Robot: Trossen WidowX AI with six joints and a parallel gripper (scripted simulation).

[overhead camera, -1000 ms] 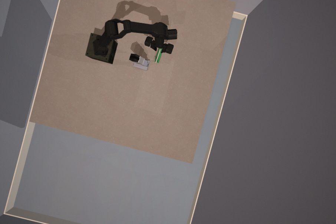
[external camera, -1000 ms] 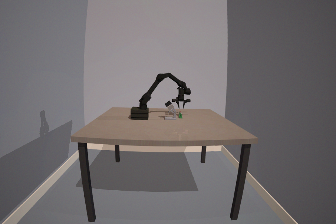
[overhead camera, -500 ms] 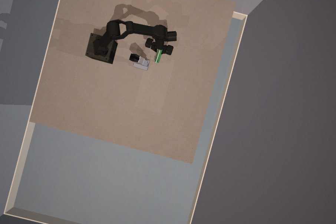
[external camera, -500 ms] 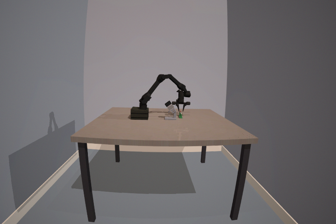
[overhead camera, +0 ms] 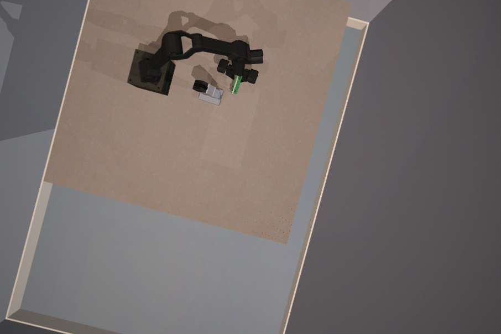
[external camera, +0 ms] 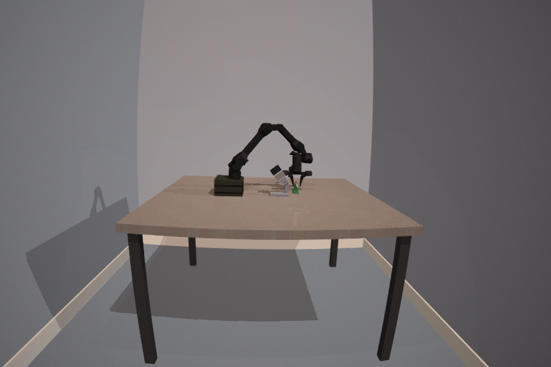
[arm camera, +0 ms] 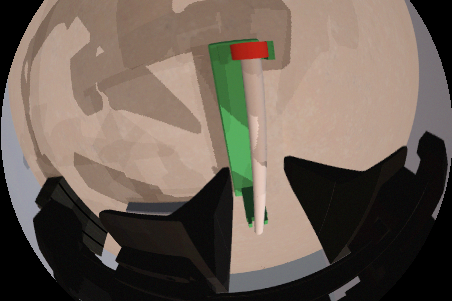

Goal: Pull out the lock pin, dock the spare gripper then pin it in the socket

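Wrist view has the two dark fingers of the gripper [arm camera: 259,214] in the near foreground, part-way apart and gripping nothing. The pale lock pin [arm camera: 257,138] runs away from the camera through the gap between them, its near end level with the fingertips and its red head [arm camera: 250,50] at the far end. It lies on a green rest [arm camera: 234,125] that slopes along its left side. The left finger stands just beside the green rest; whether it touches cannot be told. Beyond the pin lies bare wooden table [arm camera: 346,38] crossed by the arm's shadows.

From the exterior camera, the gripper [external camera: 297,182] points straight down with its tips low over the green rest [external camera: 295,191], close above the table [external camera: 267,216]. Just to the left stands the grey mount [external camera: 280,189], with the dark spare gripper [external camera: 276,171] sitting tilted in its socket. That is the nearest thing that could be in the way, yet it is apart from the fingers. Farther left, the arm's black base [external camera: 228,185] sits on the table.

Seen from the top, the lock pin [overhead camera: 233,84] and green rest [overhead camera: 236,84] lie just right of the mount [overhead camera: 211,95], under the wrist.
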